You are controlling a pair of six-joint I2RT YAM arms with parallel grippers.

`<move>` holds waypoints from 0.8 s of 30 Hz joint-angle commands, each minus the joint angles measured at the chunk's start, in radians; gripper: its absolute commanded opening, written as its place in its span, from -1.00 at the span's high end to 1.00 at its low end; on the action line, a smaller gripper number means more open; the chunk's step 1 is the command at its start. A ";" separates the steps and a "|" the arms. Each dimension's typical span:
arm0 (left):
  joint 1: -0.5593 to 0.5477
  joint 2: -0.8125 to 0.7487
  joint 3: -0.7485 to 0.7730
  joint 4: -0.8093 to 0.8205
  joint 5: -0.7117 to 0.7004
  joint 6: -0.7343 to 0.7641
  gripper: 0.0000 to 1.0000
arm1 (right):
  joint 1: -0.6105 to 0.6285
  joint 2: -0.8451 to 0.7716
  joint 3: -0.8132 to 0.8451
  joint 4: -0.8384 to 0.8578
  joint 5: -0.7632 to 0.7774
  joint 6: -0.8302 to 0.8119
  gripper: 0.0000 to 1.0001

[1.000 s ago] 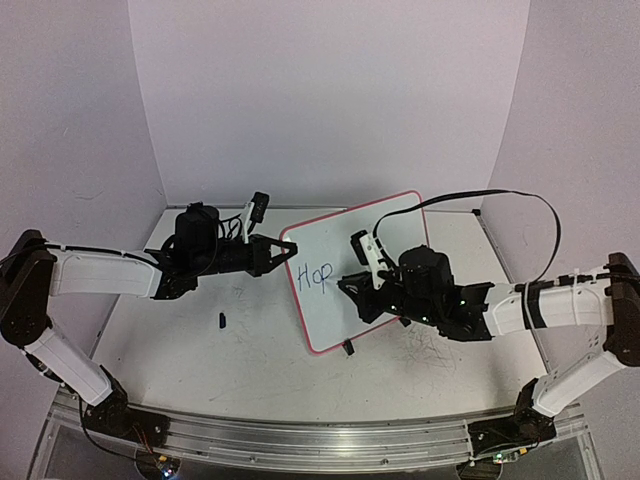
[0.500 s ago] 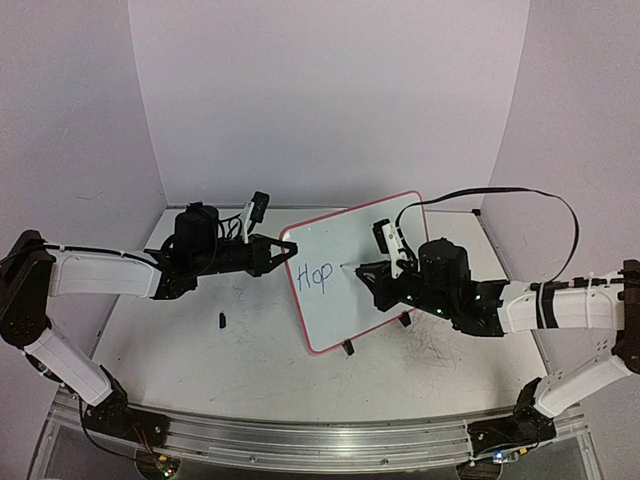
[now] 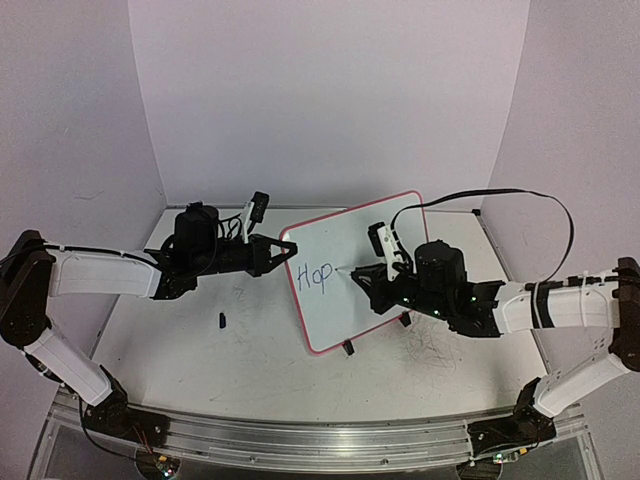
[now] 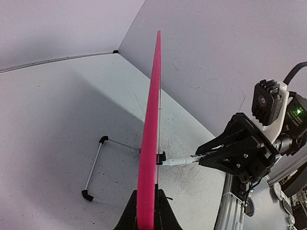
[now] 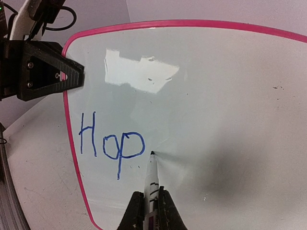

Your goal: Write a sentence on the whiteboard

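The whiteboard (image 3: 355, 240) stands tilted on the table, white with a red-pink rim. Blue handwriting on it reads "Hop" (image 5: 112, 143), also visible from above (image 3: 318, 276). My left gripper (image 3: 284, 251) is shut on the board's left edge; the left wrist view shows the pink rim (image 4: 152, 120) edge-on between my fingertips (image 4: 165, 215). My right gripper (image 5: 151, 203) is shut on a white marker (image 5: 153, 175). The marker's tip touches the board just right of the "p". The marker also shows in the left wrist view (image 4: 180, 161).
A small black cap (image 3: 222, 320) lies on the table left of the board. The board's wire stand (image 4: 96, 165) rests behind it, and a black foot (image 3: 348, 348) sits at its near corner. A black cable (image 3: 500, 195) loops above the right arm. Enclosure walls surround the table.
My right gripper rose from lower in front of the board, swung right, then came back left, putting the marker tip beside the "p". The writing still reads "Hop". The left arm held still.
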 commanded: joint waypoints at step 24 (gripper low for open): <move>0.012 -0.034 -0.005 -0.016 -0.067 0.101 1.00 | -0.004 -0.023 0.024 0.030 0.111 0.017 1.00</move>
